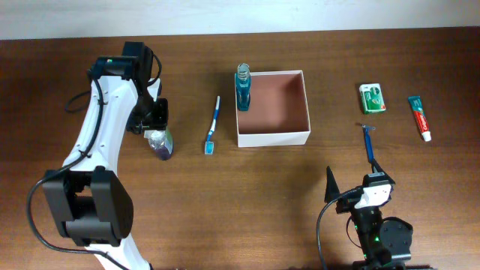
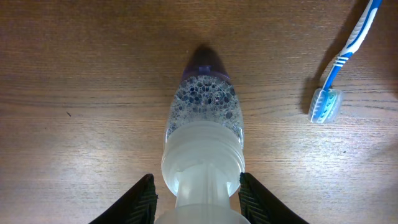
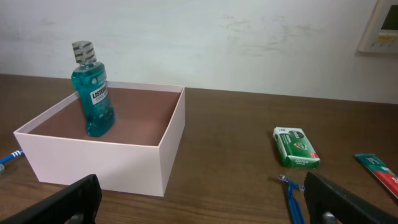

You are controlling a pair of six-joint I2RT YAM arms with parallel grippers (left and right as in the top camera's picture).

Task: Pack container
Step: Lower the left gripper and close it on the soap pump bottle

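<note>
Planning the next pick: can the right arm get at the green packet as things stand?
Probably yes. The right gripper is open and empty, and the green packet lies flat on the table ahead of it, apart from the blue razor and toothpaste. Only the razor lies between.

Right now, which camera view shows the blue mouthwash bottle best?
The right wrist view: the mouthwash bottle stands upright inside the container, its side, label and cap visible. The overhead view shows mainly its top, at the container's corner. The left wrist view does not show it.
</note>
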